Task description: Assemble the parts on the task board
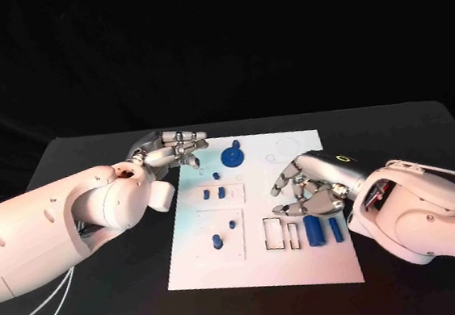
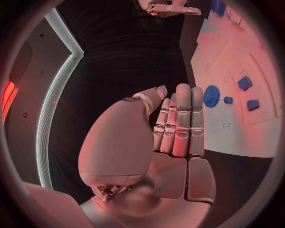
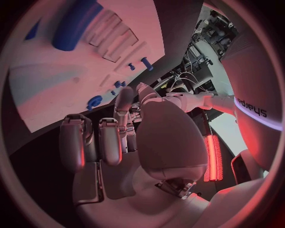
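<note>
— Where was the left hand (image 1: 173, 148), and was anything in it?

— It hovered at the far left corner of the task board (image 1: 317, 265), by the board's edge. In the left wrist view its fingers (image 2: 183, 118) lay straight and side by side, the palm bare, nothing held. From the head camera the fingertips looked bent, and whether they touched the board could not be told.

— And the right hand (image 1: 307, 187)?

— Over the board's right half, fingers curled downward and spread apart. Its wrist view showed no part between them, and the hand was well clear of the board.

— What of the parts?

— A blue gear (image 1: 232, 156) sat near the far edge, just beside the left hand. Small blue pieces (image 1: 214, 194) lay below it. A blue peg (image 1: 217, 242) rested in a raised white block at the near left. Two blue bars (image 1: 324, 230) lay flat on the board near the right hand, both in full view. Two slots (image 1: 283, 232) beside them showed as dark outlines.

— Beyond that?

— Only the black tabletop (image 1: 122, 298), its far edge visible against the darkness.
</note>
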Motion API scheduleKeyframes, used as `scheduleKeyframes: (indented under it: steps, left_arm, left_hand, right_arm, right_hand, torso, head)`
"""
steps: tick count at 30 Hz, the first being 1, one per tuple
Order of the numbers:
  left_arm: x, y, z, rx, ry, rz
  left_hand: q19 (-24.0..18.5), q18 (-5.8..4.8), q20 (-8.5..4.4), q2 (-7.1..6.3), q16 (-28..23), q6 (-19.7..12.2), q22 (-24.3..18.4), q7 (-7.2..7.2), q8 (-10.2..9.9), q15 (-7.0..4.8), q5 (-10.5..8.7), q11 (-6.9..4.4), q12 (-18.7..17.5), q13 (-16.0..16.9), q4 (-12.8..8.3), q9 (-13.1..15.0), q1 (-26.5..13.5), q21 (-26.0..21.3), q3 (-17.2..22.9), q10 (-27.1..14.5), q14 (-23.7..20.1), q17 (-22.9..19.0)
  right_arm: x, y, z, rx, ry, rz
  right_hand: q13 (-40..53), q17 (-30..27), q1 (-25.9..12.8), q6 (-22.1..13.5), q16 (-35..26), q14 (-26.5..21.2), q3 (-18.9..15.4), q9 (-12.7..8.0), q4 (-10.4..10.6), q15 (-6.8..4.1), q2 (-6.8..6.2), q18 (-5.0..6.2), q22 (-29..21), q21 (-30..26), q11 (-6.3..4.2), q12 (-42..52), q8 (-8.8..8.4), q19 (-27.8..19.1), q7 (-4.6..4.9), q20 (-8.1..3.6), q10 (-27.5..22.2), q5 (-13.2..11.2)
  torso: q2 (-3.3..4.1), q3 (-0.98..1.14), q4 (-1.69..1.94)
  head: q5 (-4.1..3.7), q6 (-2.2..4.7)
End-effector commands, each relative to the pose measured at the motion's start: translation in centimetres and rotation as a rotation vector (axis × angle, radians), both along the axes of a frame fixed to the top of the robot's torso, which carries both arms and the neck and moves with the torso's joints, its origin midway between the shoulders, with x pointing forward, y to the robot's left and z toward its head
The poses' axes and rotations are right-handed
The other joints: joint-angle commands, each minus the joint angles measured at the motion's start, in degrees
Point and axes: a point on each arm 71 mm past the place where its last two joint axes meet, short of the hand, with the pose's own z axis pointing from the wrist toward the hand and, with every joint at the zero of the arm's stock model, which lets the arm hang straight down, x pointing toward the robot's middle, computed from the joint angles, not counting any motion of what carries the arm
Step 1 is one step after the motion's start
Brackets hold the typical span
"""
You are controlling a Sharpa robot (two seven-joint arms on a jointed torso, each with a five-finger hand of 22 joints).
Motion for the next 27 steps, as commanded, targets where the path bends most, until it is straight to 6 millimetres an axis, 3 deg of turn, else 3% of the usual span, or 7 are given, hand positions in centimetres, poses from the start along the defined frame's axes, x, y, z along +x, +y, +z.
scheduleKeyframes:
  steps: [1,4,8,12,16,19,27]
  left_arm:
    - [0.0,-0.3,0.1,-0.01,-0.002,-0.021]
    - [-0.1,-0.3,0.0,-0.009,-0.001,-0.023]
    - [-0.1,-0.4,-0.1,-0.009,0.002,-0.026]
    - [-0.1,-0.4,-0.2,-0.008,0.002,-0.026]
    - [-0.1,-0.4,-0.2,-0.008,0.002,-0.026]
    - [-0.2,-0.4,-0.2,-0.009,0.002,-0.028]
    - [-0.2,-0.4,-0.2,-0.009,0.002,-0.028]
  left_hand:
    - [-0.1,0.75,0.14,0.47,-0.2,-0.3,-0.1,-0.01,0.0,-0.05,-0.02,0.0,0.2,0.0,0.0,-0.1,0.1,-0.2,-0.2,-0.6,0.1,-0.1]
    - [-0.1,0.75,0.14,0.47,-0.2,-0.3,-0.1,-0.01,0.0,-0.05,-0.02,0.0,0.2,0.0,0.0,-0.1,0.1,-0.2,-0.2,-0.6,0.1,-0.1]
    - [-0.1,0.75,0.14,0.47,-0.2,-0.3,-0.1,-0.01,0.0,-0.05,-0.02,0.0,0.2,0.0,0.0,-0.1,0.1,-0.2,-0.2,-0.6,0.1,-0.1]
    - [-0.1,0.75,0.14,0.47,-0.2,-0.3,-0.1,-0.01,0.0,-0.05,-0.02,0.0,0.2,0.0,0.0,-0.1,0.1,-0.2,-0.2,-0.6,0.1,-0.1]
    - [-0.1,0.75,0.14,0.47,-0.2,-0.3,-0.1,-0.01,0.0,-0.05,-0.02,0.0,0.2,0.0,0.0,-0.1,0.1,-0.2,-0.2,-0.6,0.1,-0.1]
    - [-0.1,0.75,0.14,0.47,-0.2,-0.3,-0.1,-0.01,0.0,-0.05,-0.02,0.0,0.2,0.0,0.0,-0.1,0.1,-0.2,-0.2,-0.6,0.1,-0.1]
    - [-0.1,0.75,0.18,0.51,-0.2,-0.4,-0.2,0.0,0.1,-0.01,-0.03,0.02,0.4,0.0,0.2,-0.1,-0.1,-0.3,-0.4,-0.7,0.1,-0.1]
  right_arm:
    - [-0.5,-2.3,-0.8,-0.011,0.136,-0.098]
    - [-1.0,-4.0,-1.1,-0.054,0.131,-0.138]
    - [-1.8,-6.0,-1.7,-0.102,0.118,-0.197]
    - [-2.6,-6.9,-2.3,-0.13,0.109,-0.236]
    - [-2.9,-6.9,-3.0,-0.146,0.111,-0.253]
    - [-3.0,-6.5,-3.5,-0.15,0.119,-0.25]
    - [-3.1,-5.7,-5.0,-0.165,0.142,-0.248]
  right_hand:
    - [18.1,4.0,-1.8,-0.2,1.1,3.8,-4.1,2.6,0.5,-0.14,2.26,-0.78,12.7,1.1,0.06,17.4,1.92,2.7,-0.31,-0.71,-2.3,2.5]
    - [20.8,4.1,-1.6,0.0,1.2,3.9,-5.3,4.1,0.8,-0.22,2.54,-0.79,12.8,1.3,-0.12,19.7,3.07,2.7,-0.48,-0.58,-2.0,4.4]
    - [23.1,4.7,-1.6,-0.4,1.5,4.0,-6.8,5.8,1.0,-0.31,3.01,-0.87,12.9,1.7,-0.26,21.5,4.16,2.8,-0.68,-0.61,-1.4,4.8]
    - [24.1,5.0,-1.8,-0.7,1.6,4.0,-7.7,6.7,1.0,-0.36,3.19,-0.91,12.9,1.9,-0.32,22.2,4.73,2.9,-0.76,-0.65,-1.2,5.3]
    - [24.8,5.4,-2.2,-0.9,1.8,4.1,-8.5,7.5,1.1,-0.4,3.3,-0.96,13.0,2.1,-0.36,22.8,5.13,3.0,-0.81,-0.67,-1.0,5.6]
    - [24.7,5.2,-4.4,-1.1,1.8,4.1,-9.8,8.3,1.3,-0.4,4.0,-0.92,12.9,2.0,-0.38,22.5,5.52,2.9,-0.9,-0.67,-1.3,3.9]
    - [24.6,5.3,-5.4,-1.3,1.8,4.1,-10.7,8.9,1.3,-0.44,4.29,-0.87,12.9,1.7,-0.43,22.2,5.74,2.8,-0.96,-0.7,-1.5,2.8]
  torso:
    - [-0.23,0.08,-0.56]
    - [-0.26,0.14,-0.74]
    - [-0.35,0.24,-0.95]
    - [-0.32,0.14,-0.96]
    - [-0.35,0.16,-1.0]
    - [-0.35,0.03,-0.81]
    - [-0.27,0.08,-0.69]
  head:
    - [-2.29,-0.21]
    - [-3.55,-0.37]
    - [-4.4,-0.49]
    - [-5.23,-0.61]
    - [-5.35,-0.71]
    - [-5.9,-0.69]
    - [-5.81,-0.82]
